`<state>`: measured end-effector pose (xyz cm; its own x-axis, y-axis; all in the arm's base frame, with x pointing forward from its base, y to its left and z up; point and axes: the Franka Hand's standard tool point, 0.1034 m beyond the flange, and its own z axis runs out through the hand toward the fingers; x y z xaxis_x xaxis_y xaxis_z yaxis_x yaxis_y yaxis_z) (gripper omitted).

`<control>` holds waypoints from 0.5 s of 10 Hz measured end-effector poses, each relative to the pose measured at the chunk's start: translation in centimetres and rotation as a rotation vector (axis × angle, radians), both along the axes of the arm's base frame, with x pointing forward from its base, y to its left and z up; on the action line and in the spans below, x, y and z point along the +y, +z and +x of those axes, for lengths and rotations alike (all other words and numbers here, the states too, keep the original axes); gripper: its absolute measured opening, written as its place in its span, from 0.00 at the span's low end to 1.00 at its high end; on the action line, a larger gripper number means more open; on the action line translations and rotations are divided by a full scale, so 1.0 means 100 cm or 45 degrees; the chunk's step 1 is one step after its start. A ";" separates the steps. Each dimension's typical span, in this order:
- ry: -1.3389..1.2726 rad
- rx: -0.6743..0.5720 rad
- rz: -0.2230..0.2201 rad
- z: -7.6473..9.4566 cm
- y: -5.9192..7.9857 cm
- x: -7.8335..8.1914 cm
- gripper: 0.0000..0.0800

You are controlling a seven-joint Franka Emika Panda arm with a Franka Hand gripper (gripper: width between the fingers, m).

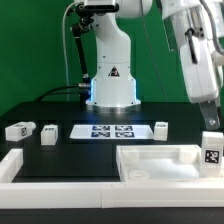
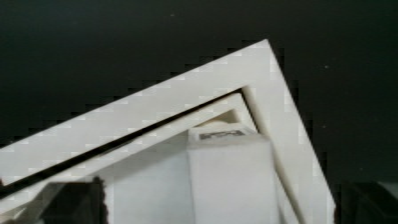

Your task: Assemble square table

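Note:
The square table top (image 1: pixel 150 152) lies at the front, toward the exterior view's right, with its raised rim up. One tagged white leg (image 1: pixel 211 152) stands upright at its right corner. My gripper (image 1: pixel 210 122) hangs just above that leg, open. In the wrist view the leg (image 2: pixel 228 170) rises in the corner of the top (image 2: pixel 178 95). It stands between my dark fingers (image 2: pixel 71 205) of the gripper (image 2: pixel 222 208), which are clear of its sides. Three loose legs lie on the black table: two toward the exterior view's left (image 1: pixel 18 130) (image 1: pixel 48 135) and one behind the top (image 1: pixel 160 127).
The marker board (image 1: pixel 112 130) lies flat in front of the robot base (image 1: pixel 112 85). A long white L-shaped wall piece (image 1: pixel 12 165) borders the front left and runs along the front edge. A green backdrop closes the back.

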<state>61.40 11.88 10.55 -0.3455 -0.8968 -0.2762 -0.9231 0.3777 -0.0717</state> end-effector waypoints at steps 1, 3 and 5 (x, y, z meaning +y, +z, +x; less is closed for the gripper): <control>0.000 -0.002 0.001 0.001 0.001 0.000 0.81; 0.000 0.001 -0.001 0.000 -0.001 0.000 0.81; 0.116 -0.108 -0.034 -0.001 0.011 -0.010 0.81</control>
